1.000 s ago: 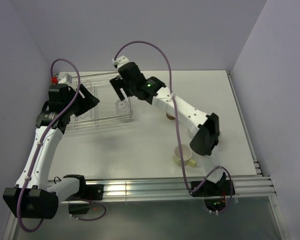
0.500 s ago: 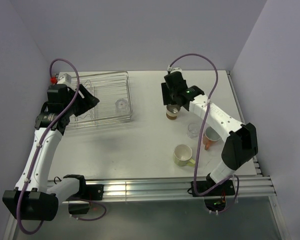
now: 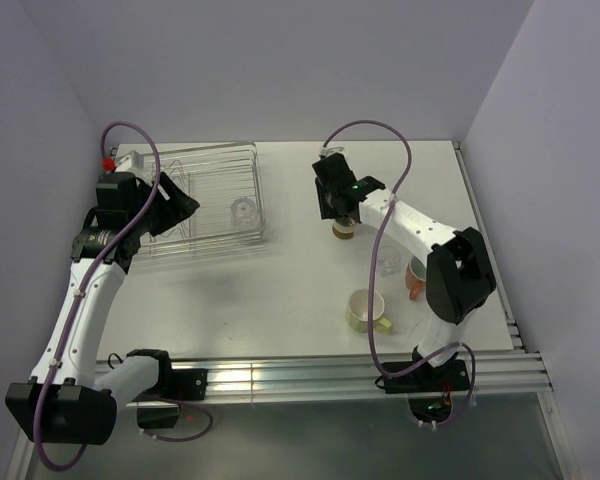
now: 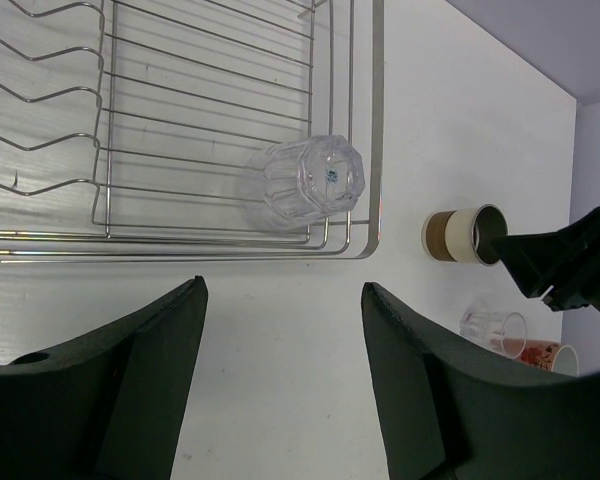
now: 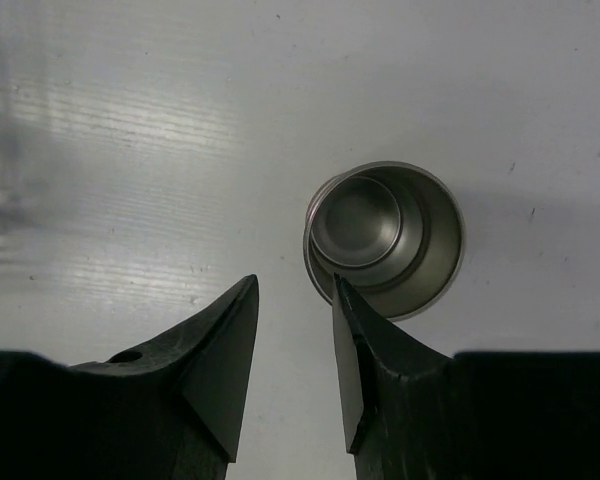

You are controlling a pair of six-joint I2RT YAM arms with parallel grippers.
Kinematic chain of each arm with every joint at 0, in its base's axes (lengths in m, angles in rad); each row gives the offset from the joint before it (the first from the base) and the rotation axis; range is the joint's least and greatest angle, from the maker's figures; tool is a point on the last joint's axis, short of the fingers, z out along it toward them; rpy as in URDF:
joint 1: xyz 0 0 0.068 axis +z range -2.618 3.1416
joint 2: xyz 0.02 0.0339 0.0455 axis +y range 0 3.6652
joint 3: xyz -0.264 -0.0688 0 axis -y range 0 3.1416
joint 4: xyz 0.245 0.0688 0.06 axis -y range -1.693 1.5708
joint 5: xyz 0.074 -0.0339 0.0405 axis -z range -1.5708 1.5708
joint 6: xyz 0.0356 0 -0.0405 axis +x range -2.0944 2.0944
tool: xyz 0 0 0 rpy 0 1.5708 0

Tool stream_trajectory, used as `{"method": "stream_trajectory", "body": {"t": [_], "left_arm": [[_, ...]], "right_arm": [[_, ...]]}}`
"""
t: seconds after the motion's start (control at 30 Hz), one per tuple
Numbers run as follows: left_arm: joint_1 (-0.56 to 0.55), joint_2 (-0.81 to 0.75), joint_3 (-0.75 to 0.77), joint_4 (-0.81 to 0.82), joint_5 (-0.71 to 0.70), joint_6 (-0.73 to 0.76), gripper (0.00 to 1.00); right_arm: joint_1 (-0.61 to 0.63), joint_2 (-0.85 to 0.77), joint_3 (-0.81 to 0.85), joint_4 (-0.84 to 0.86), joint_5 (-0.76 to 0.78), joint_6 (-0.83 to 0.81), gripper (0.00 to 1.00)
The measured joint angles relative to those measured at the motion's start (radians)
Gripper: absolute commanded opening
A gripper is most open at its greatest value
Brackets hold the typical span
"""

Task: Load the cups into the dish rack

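1 glass [image 4: 305, 183] in rack [image 4: 376, 120], 4 cups [image 3: 365, 310] outside

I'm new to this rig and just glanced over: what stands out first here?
The right gripper hangs close over a brown cup with a shiny metal inside, mid-table. One clear glass already lies in the wire dish rack at the far left, the open left gripper near its edge.

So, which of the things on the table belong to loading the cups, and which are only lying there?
For the job:
dish rack
clear glass inside the rack
brown cup
second clear glass, on the table
orange mug
yellow-green mug

Not for the job (nothing loose, only fixtures):
table
metal rail at its near edge
purple cables of the arms
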Motion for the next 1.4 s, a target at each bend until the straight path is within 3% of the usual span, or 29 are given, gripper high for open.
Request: {"method": "stream_trajectory", "body": {"t": [0.97, 1.1, 1.23, 1.4], "left_arm": [[0.0, -0.005, -0.023, 0.006, -0.001, 0.0, 0.69], [0.0, -0.005, -0.026, 0.008, -0.001, 0.0, 0.69], [0.0, -0.005, -0.033, 0.011, -0.001, 0.0, 0.69], [0.0, -0.005, -0.033, 0.014, 0.005, 0.0, 0.75]], "right_arm": [[-0.042, 0.202, 0.047, -0.002, -0.007, 0.023, 0.34], [-0.055, 0.205, 0.047, 0.0, -0.013, 0.023, 0.22], [-0.06, 0.205, 0.047, -0.002, -0.013, 0.026, 0.0], [-0.061, 0.204, 0.062, -0.019, -0.014, 0.026, 0.0]]}}
